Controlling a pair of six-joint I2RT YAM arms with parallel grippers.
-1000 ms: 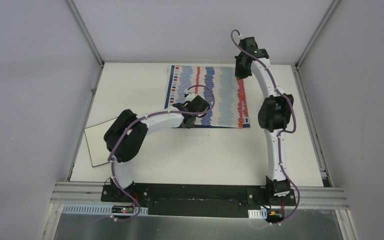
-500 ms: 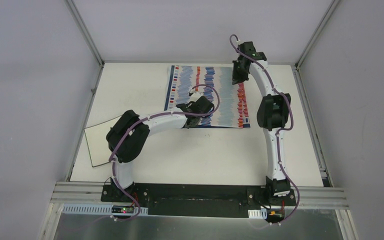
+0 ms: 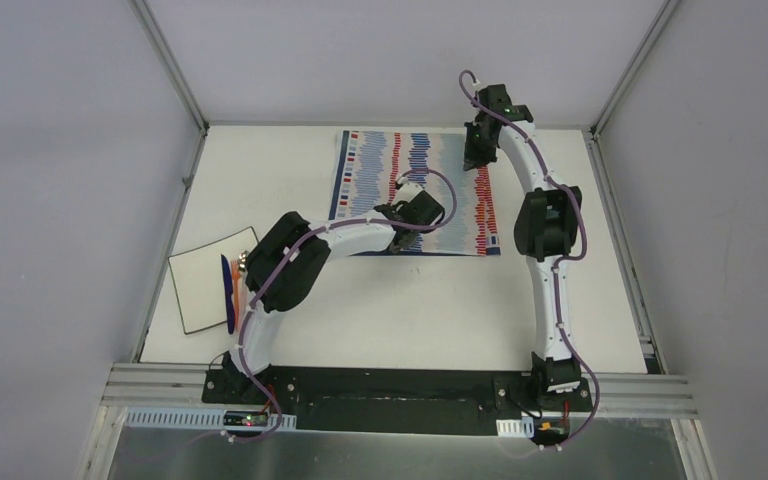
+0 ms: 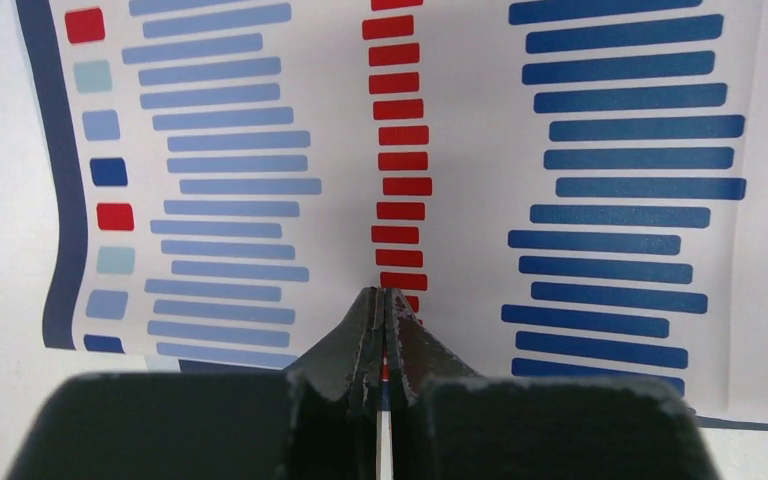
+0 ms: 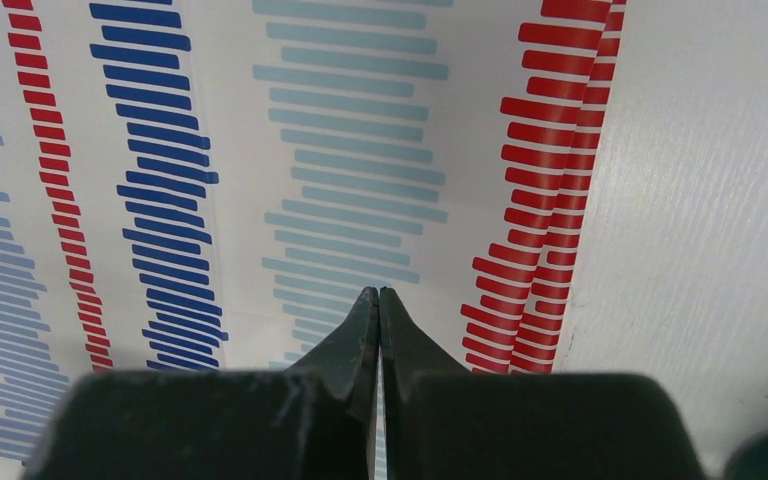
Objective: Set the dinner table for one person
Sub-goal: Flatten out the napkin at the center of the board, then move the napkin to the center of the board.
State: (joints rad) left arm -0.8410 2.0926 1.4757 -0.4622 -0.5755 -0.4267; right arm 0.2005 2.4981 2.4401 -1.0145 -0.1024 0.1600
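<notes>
Two grippers hang over the dinner table (image 3: 410,300), the broad white top. At its left edge a white plate (image 3: 198,298) carries orange and blue pieces (image 3: 230,285); next, the left gripper (image 4: 382,295), jaws pressed together, sits above the near edge of the striped cloth (image 3: 450,190). Farther right, the right gripper (image 5: 378,292), jaws likewise pressed together, hovers over the cloth's far right part beside its red stripes.

Striped cloth (image 3: 370,165) on matte-white worktop (image 3: 410,310)
Red, dark-blue and pale-blue dash columns cross its white ground; navy border edges it.
</notes>
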